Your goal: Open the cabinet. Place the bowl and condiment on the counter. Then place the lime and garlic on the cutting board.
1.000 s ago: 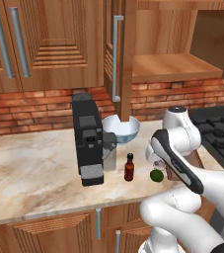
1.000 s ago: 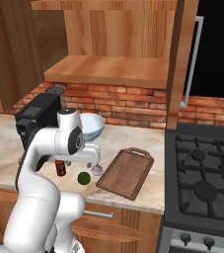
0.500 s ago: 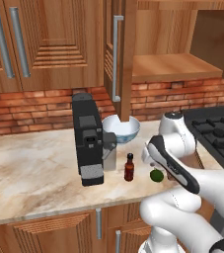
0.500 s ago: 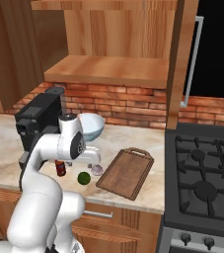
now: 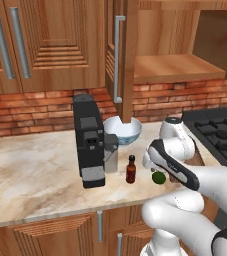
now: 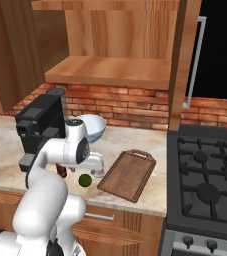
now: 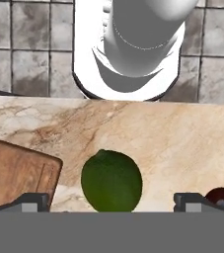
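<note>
My gripper: I am holding my two fingers spread wide apart, one tip on each side of the lime, closed on nothing.
Lime: one, lying on the counter between my fingertips in the hand view; in the base views it is sitting just beside the bottle.
Condiment: one small dark bottle, standing upright on the counter, between the coffee machine and the lime.
Bowl: one, sitting on the counter near the brick wall, behind the bottle and beside the coffee machine.
Cutting board: one, lying flat on the counter, near the lime on the stove side; its corner is showing in the hand view.
Garlic: something small and pale is showing under my wrist in the right base view; I cannot tell that it is the bulb.
Cabinet: both doors are standing open, and the one shelf I can see is lying bare.
Counter: one marbled worktop, carrying everything above.
Coffee machine: one, black.
Stove: one, beside the counter.
</note>
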